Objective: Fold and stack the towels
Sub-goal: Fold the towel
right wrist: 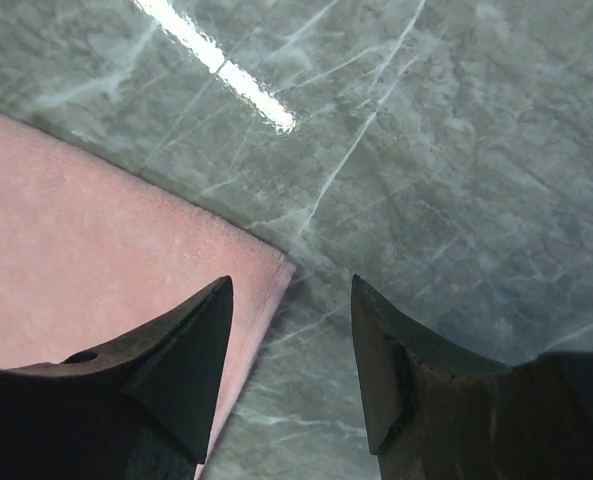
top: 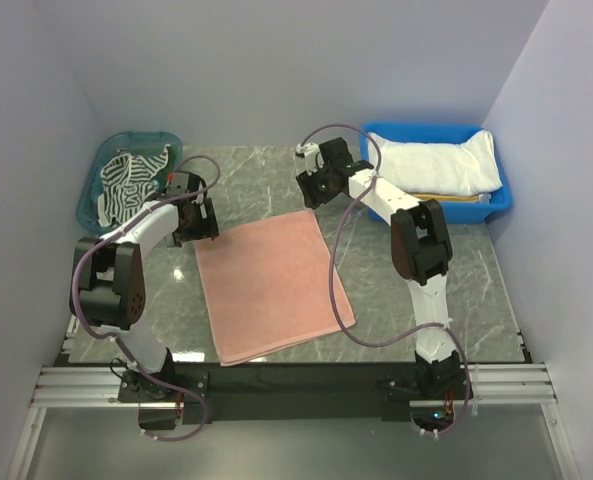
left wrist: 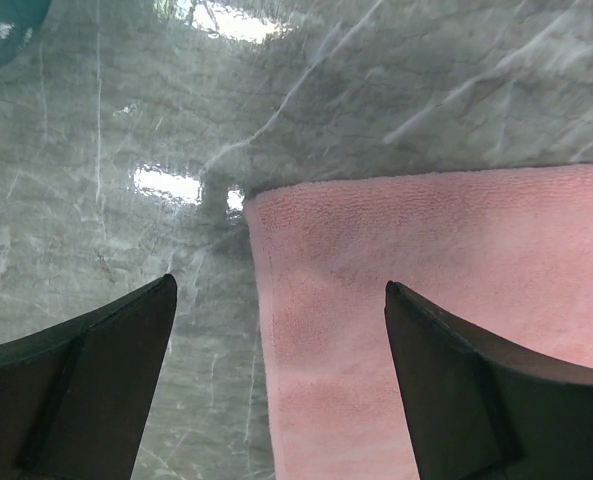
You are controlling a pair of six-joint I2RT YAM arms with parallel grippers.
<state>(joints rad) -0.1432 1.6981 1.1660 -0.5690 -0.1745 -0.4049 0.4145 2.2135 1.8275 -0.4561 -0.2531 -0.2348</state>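
Observation:
The salmon pink towel (top: 271, 285) lies spread flat in the middle of the marble table (top: 426, 290). My left gripper (top: 200, 230) hovers over its far left corner, open, with the jaws astride the towel's left edge (left wrist: 276, 330) and nothing held. My right gripper (top: 312, 195) hangs open above the far right corner (right wrist: 266, 265), also holding nothing. A dark-and-white striped towel (top: 131, 180) sits crumpled in a teal basket. The white towel (top: 441, 165) rests folded in a blue bin, on top of a yellowish cloth (top: 456, 200).
The teal basket (top: 93, 205) stands at the far left corner of the table and the blue bin (top: 498, 203) at the far right. Pale walls close in the sides and back. Purple cables loop off both arms.

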